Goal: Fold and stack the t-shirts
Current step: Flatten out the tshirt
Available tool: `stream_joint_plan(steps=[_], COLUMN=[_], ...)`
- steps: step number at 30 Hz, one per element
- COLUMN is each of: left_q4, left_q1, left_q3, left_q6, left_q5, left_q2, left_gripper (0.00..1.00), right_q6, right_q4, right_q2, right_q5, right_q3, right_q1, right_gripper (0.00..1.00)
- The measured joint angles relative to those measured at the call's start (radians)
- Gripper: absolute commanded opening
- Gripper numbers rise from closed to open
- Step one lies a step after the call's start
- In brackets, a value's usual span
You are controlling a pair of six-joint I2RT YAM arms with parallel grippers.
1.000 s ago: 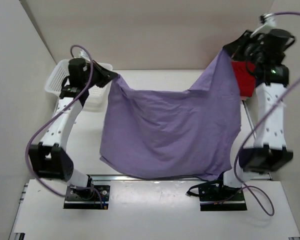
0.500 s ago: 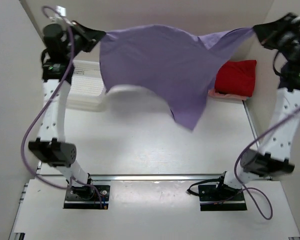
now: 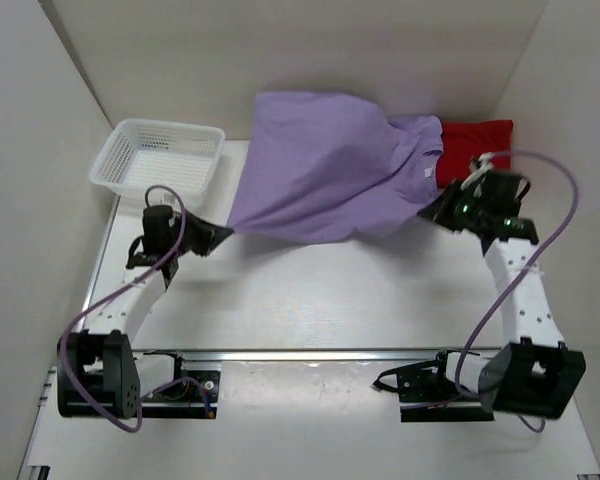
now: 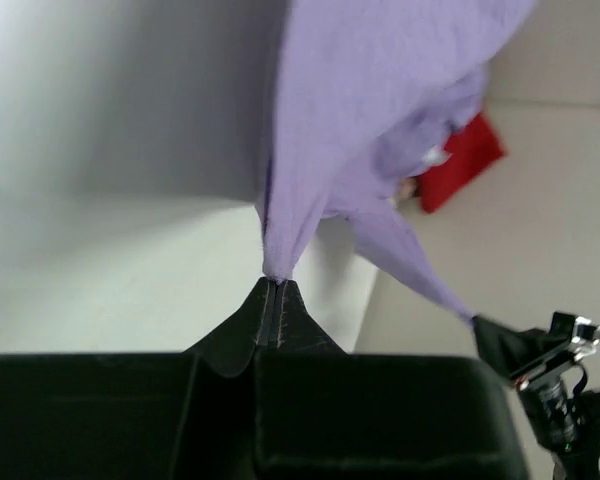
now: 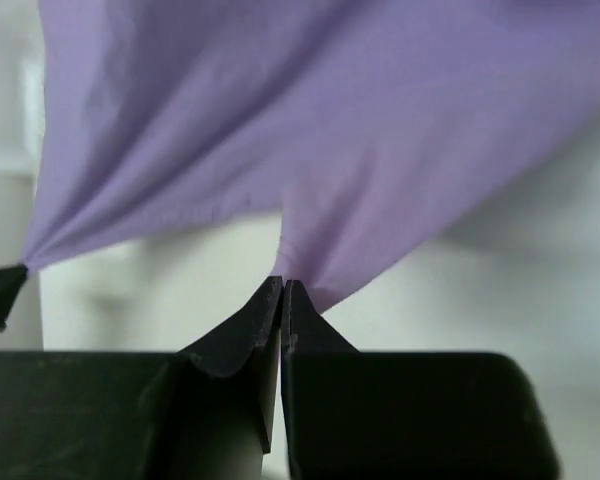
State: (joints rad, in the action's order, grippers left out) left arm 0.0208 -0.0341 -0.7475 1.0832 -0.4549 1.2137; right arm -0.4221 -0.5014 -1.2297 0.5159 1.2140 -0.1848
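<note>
The purple shirt (image 3: 330, 170) is stretched in the air over the far half of the bench (image 3: 330, 300), and it is held at two points of its near edge. On the left side, the left fingers (image 3: 215, 235) are pressed together on a thin pinch of the cloth; in the left wrist view the purple shirt (image 4: 380, 90) rises from the tips of these fingers (image 4: 265, 312) in one narrow, twisted strip and then becomes wide. On the right side, the right fingers (image 3: 438, 207) are also pressed together on a small fold of the cloth, close to the neck opening, and in the right wrist view the purple shirt (image 5: 330, 120) spreads from these fingers (image 5: 265, 312) like a fan. Between the two holds the cloth swells upward toward the back wall, and we cannot tell if its far part touches the bench. Behind its right end lies the red shirt (image 3: 477, 140), in the far right corner of the bench, partly covered by the purple cloth; the left wrist view shows the red shirt (image 4: 462, 160) too. A white basket (image 3: 170, 126) stands in the far left corner, near the left edge of the purple shirt but apart from it.
</note>
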Motion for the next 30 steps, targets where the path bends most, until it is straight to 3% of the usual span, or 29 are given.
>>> stream_joint_plan(steps=[3,7,21,30], left_q4=[0.054,0.097,0.342,0.542], left_q1=[0.003,0.003,0.001,0.020], left_q3=[0.180,0.290,0.344,0.366], left_q6=[-0.002,-0.020,-0.135,-0.214], left_q5=[0.024,0.061,0.240,0.329], left_q2=[-0.109,-0.241,-0.402,-0.569], left_gripper=[0.00,0.00,0.00,0.00], right_q6=[0.003,-0.007,0.019,0.051], right_q4=[-0.109,-0.216,-0.612,-0.795], right_q2=[0.151,0.360,0.586,0.633], right_q5=[-0.059,-0.131,-0.361,-0.546], right_q3=[-0.243,-0.363,-0.386,-0.256], right_q1=[0.055,0.058,0.006,-0.007], right_gripper=[0.00,0.00,0.00,0.00])
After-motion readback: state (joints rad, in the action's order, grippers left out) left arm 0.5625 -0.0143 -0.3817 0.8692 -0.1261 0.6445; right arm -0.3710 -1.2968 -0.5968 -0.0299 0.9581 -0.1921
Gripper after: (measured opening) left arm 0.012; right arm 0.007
